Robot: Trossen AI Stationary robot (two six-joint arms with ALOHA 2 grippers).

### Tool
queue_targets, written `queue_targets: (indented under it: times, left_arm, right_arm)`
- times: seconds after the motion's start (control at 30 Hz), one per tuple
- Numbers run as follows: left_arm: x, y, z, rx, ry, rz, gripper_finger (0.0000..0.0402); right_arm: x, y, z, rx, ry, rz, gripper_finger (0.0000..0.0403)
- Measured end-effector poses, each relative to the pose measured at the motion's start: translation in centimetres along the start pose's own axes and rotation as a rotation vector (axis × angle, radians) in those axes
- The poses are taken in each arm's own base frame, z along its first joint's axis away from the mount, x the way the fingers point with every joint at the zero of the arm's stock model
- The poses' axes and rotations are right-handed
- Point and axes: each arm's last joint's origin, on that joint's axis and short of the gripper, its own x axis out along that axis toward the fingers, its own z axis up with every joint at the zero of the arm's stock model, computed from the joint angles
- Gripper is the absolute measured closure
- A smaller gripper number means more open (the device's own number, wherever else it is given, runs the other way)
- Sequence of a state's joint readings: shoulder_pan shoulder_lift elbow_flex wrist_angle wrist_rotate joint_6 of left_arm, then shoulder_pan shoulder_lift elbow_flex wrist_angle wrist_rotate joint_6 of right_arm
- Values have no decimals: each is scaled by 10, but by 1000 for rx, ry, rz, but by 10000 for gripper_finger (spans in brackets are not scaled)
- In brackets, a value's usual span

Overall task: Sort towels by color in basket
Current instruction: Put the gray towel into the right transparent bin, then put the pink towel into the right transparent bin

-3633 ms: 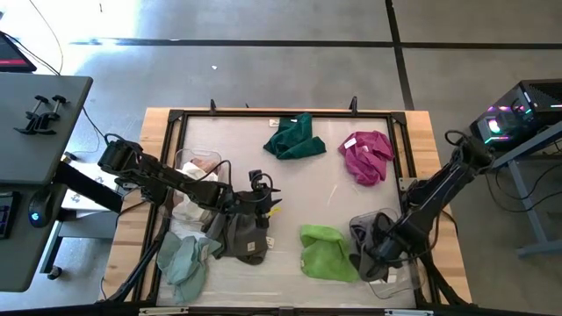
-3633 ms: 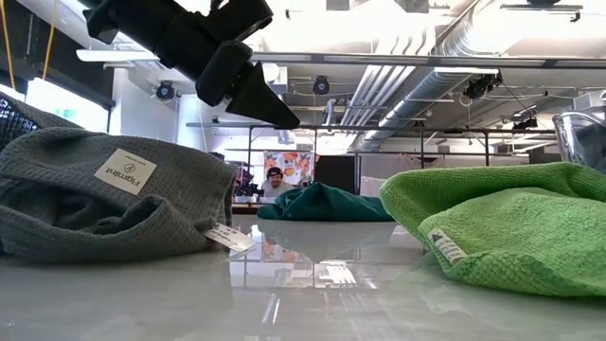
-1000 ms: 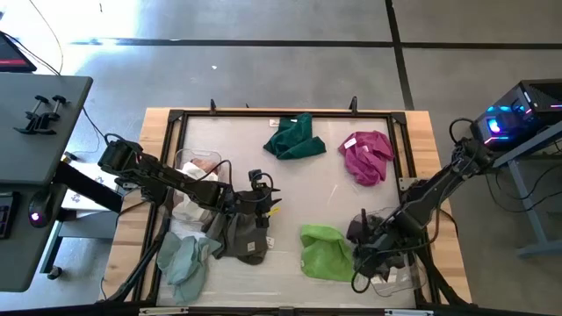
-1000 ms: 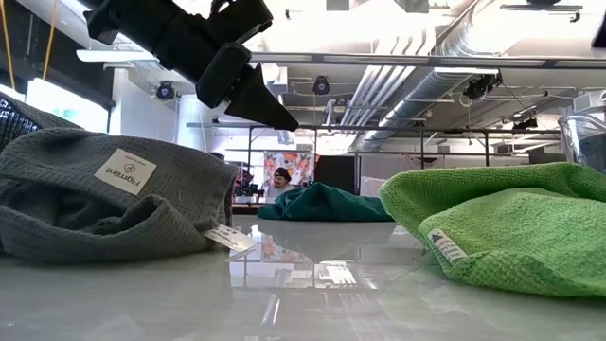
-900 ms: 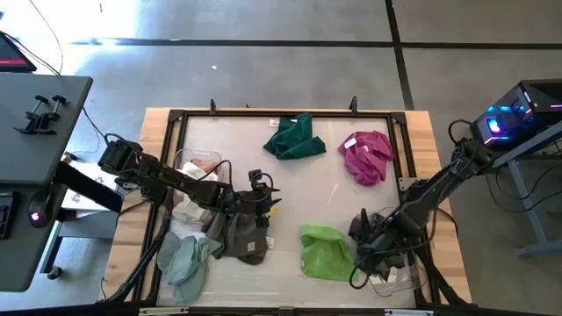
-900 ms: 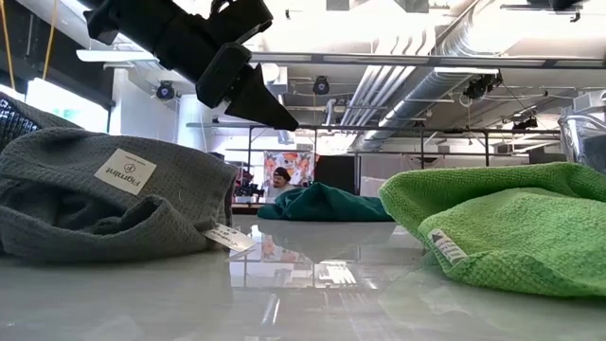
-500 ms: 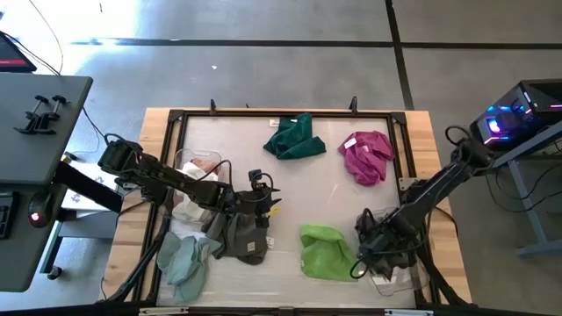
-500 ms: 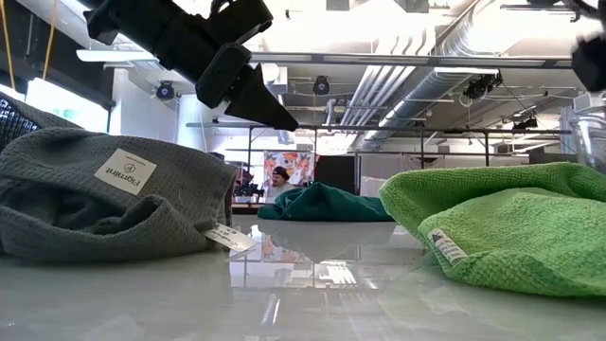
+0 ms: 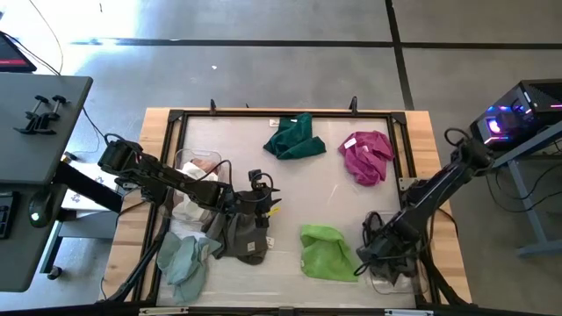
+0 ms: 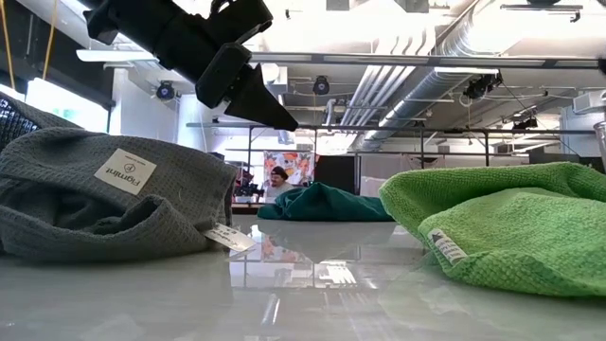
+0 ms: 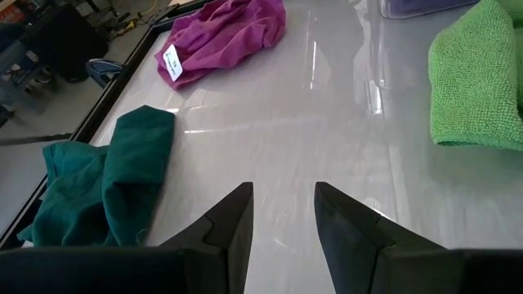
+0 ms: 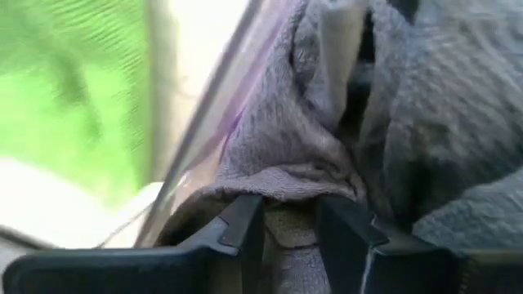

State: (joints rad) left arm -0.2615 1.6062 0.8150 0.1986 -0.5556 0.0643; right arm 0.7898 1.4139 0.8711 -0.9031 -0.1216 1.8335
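Towels: the grey one [image 12: 384, 155] bunches between my right pincer [image 12: 288, 224] fingers, narrowly parted, just beside the lime towel [image 9: 325, 251].

An open-plan lab or workshop: bare ceiling ducts [image 10: 417, 47], a concrete floor [image 9: 263, 70], a framed wooden table [image 9: 156, 123], and a lit computer [image 9: 518, 110] beside it.
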Motion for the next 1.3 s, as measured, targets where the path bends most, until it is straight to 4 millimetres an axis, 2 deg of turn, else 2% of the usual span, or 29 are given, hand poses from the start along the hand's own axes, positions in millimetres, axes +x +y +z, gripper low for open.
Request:
queue_targets:
  times: [0.2, 0.37, 0.43, 0.53, 0.6, 0.73, 0.97, 1.13, 1.3]
  left_arm:
    - [0, 0, 0, 0, 0, 0, 282]
    - [0, 0, 0, 0, 0, 0, 282]
    - [0, 0, 0, -1, -1, 0, 282]
    - [0, 0, 0, -1, -1, 0, 282]
    - [0, 0, 0, -1, -1, 0, 282]
    - [0, 0, 0, -1, -2, 0, 282]
    - [0, 0, 1, 18, -10, 1, 282]
    - [0, 0, 2, 8, -14, 1, 282]
    - [0, 0, 1, -10, -14, 0, 282]
  right_arm:
    - [-30, 0, -10, -48, -67, -77, 305]
    - [-64, 9, -21, -155, -188, -19, 305]
    - [-75, 10, -22, -230, -264, -6, 305]
    - [-84, 8, -14, -341, -465, -45, 305]
    - [-84, 5, -3, -359, -567, -103, 304]
    - [-78, -1, 26, -345, -581, -254, 293]
    - [-64, -5, 82, -398, -518, -381, 224]
    - [-46, -24, 125, -408, -445, -473, 165]
    - [-32, -56, 158, -371, -456, -455, 133]
